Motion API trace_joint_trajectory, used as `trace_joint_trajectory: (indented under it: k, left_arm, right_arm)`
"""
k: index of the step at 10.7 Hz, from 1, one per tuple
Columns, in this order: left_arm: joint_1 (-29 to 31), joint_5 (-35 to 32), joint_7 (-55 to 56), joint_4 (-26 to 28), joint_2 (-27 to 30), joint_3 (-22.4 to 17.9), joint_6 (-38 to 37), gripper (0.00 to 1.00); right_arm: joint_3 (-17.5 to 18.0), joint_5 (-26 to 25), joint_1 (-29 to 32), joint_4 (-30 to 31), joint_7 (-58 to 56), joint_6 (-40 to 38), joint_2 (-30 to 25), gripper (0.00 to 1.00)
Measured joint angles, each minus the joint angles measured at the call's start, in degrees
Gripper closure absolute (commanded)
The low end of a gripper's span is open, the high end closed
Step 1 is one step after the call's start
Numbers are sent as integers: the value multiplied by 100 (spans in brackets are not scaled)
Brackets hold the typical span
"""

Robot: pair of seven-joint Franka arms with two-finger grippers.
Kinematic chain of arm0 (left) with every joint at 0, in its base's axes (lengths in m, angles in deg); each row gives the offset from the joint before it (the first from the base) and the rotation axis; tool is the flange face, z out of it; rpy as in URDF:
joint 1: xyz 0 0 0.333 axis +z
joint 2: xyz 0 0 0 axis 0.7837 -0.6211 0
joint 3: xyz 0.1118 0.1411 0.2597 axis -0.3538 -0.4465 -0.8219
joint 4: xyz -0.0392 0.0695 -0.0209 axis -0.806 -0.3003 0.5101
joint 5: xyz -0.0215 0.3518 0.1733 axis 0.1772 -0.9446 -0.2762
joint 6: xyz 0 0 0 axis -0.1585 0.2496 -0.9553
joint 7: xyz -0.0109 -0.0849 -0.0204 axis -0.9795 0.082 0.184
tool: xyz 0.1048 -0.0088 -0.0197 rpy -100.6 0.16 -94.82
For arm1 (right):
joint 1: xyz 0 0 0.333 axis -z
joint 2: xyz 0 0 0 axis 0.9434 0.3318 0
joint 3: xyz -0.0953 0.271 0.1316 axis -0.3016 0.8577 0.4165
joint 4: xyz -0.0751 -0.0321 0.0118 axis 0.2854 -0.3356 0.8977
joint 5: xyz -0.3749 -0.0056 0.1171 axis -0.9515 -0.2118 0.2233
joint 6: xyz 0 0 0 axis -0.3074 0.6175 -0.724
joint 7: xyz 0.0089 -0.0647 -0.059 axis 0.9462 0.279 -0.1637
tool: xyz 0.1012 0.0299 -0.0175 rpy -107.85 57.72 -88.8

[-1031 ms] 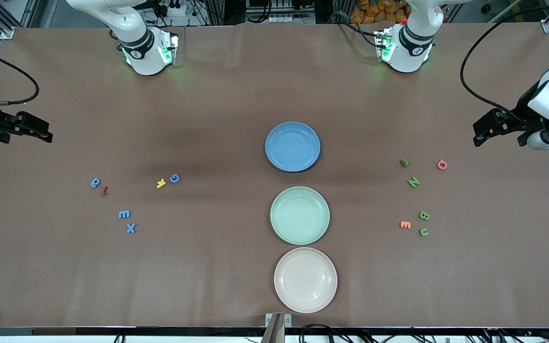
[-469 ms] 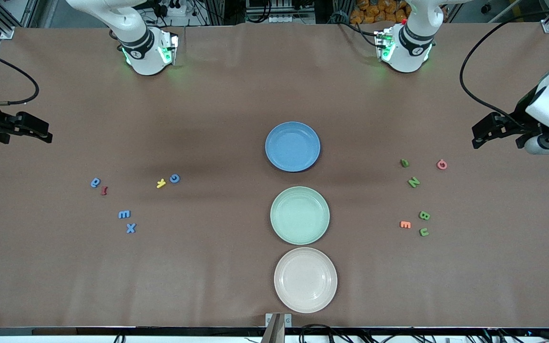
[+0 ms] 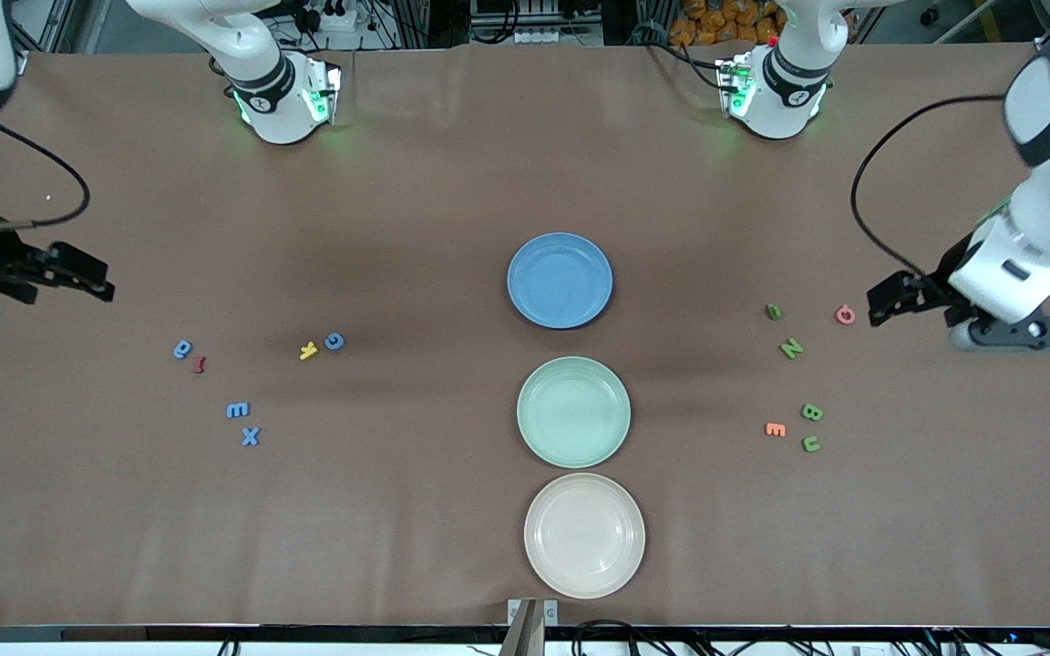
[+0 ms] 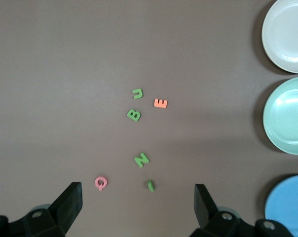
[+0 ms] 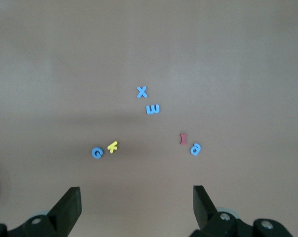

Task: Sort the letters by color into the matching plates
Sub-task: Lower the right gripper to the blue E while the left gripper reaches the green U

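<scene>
Above opposite table ends, left gripper point(image 4: 137, 207) and right gripper point(image 5: 136, 210) hang spread wide, empty; green letters point(image 3: 791, 347) and blue letters point(image 3: 238, 410) lie unsorted at three and nine o'clock of the plates point(image 3: 560, 280).

Right gripper point(image 5: 136, 207) gapes above scattered letters — blue X point(image 5: 142, 92), yellow K point(image 5: 112, 146).

Brown table point(image 3: 452, 547): blue plate point(image 3: 560, 280), green plate point(image 3: 573, 412), white plate point(image 3: 584, 535) in a row; blue letters point(image 3: 238, 410), green letters point(image 3: 791, 348) at opposite ends.
</scene>
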Motion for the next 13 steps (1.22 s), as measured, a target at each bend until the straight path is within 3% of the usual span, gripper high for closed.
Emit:
trace_joint_trajectory:
  k: [4, 8, 10, 13]
  left_arm:
    - [57, -1, 0, 501, -513, -6, 939, 0]
    - [65, -308, -42, 530, -1351, -19, 1776, 0]
    - [60, -435, -78, 527, -1853, -18, 2440, 0]
    - [67, -497, -123, 500, -2351, -23, 2851, 0]
  right_arm:
    - [-20, 65, 72, 1150, -989, 1390, 200, 0]
    - [-34, 112, 230, 1459, -2078, 2272, 874, 0]
    - [-35, 208, 267, 1473, -2249, 2676, 1319, 0]
    - [25, 396, 257, 1479, -2309, 3238, 1843, 0]
